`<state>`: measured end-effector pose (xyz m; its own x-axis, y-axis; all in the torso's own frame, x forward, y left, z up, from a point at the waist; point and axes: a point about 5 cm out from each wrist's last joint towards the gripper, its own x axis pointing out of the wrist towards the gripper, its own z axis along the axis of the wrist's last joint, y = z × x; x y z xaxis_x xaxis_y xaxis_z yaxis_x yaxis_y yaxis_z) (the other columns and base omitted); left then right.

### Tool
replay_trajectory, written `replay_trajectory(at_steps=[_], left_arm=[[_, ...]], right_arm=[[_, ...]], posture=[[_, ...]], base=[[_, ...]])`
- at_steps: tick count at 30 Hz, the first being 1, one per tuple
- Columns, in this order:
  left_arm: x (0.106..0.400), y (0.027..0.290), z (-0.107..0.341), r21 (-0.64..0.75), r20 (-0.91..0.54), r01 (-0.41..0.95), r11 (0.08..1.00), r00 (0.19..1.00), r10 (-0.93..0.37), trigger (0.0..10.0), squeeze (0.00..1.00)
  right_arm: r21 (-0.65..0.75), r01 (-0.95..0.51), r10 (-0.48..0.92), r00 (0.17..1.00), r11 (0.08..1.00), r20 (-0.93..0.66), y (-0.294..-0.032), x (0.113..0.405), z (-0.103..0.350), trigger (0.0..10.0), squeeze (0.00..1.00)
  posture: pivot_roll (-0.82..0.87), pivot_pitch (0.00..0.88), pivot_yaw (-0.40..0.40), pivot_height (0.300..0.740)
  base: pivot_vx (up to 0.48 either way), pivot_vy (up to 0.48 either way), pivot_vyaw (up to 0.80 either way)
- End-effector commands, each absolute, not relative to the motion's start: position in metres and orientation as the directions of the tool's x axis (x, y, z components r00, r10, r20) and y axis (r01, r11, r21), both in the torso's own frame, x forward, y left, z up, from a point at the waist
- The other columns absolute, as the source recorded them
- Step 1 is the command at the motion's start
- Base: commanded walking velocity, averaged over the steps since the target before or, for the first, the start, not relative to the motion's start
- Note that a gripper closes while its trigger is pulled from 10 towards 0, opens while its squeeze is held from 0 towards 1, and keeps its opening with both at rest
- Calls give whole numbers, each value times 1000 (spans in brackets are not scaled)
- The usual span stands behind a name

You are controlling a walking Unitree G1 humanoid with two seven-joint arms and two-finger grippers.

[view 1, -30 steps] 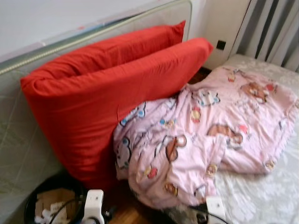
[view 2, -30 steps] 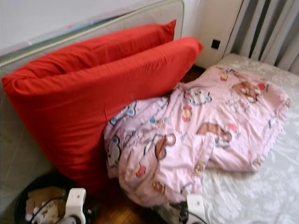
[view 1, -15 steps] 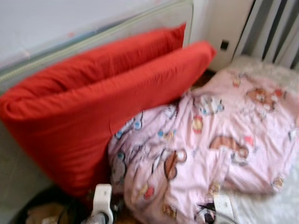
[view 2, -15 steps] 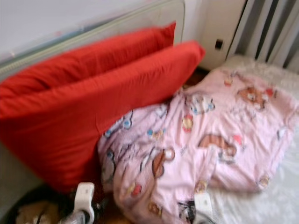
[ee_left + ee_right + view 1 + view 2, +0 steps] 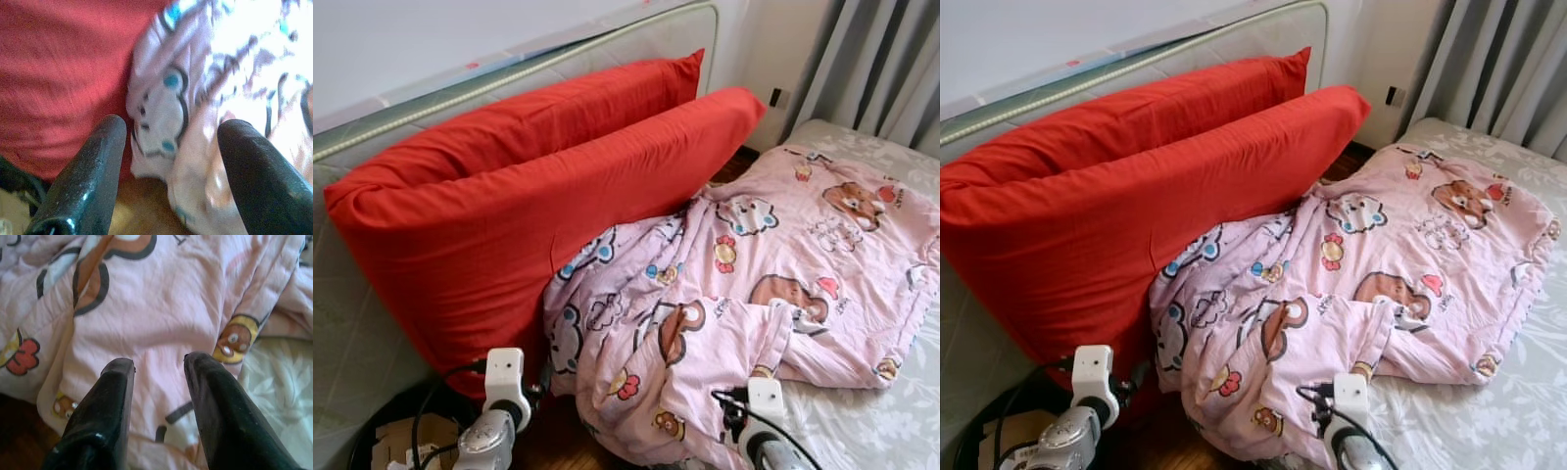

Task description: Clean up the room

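Tidying had barely begun: the blanket (image 5: 744,284) lay crumpled, half off the bed (image 5: 871,421), with left gripper (image 5: 171,161) and right gripper (image 5: 159,387) spread, gripping nothing.

Bedroom: bed (image 5: 862,431), quilt (image 5: 754,294), curtains (image 5: 871,59)

Matt cloth blanket (image 5: 773,284), folded cushion

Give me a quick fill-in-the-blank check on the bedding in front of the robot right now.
1. The crumpled pink cartoon-print quilt lies partly on the ____.
2. The big folded cushion leaning on the upright mattress is ____.
3. Both the left gripper and right gripper are ____.

Missing: bed; red; open
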<state>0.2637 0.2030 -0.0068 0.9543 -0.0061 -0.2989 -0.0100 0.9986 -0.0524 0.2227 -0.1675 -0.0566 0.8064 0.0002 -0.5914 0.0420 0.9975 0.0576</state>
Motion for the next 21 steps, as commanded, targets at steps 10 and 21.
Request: replay_trajectory(at_steps=[10,21], left_arm=[[271,199,9,-61,-182,-7,998,983,-4,10000,0],[272,194,14,-70,-158,6,997,987,-17,10000,0]], right_arm=[[29,89,-65,877,996,-475,-174,253,-32,10000,0],[27,82,-64,914,996,-400,-166,260,-23,10000,0]], posture=[[108,84,-1,710],[110,78,3,645]], base=[[0,0,0],[0,0,0]])
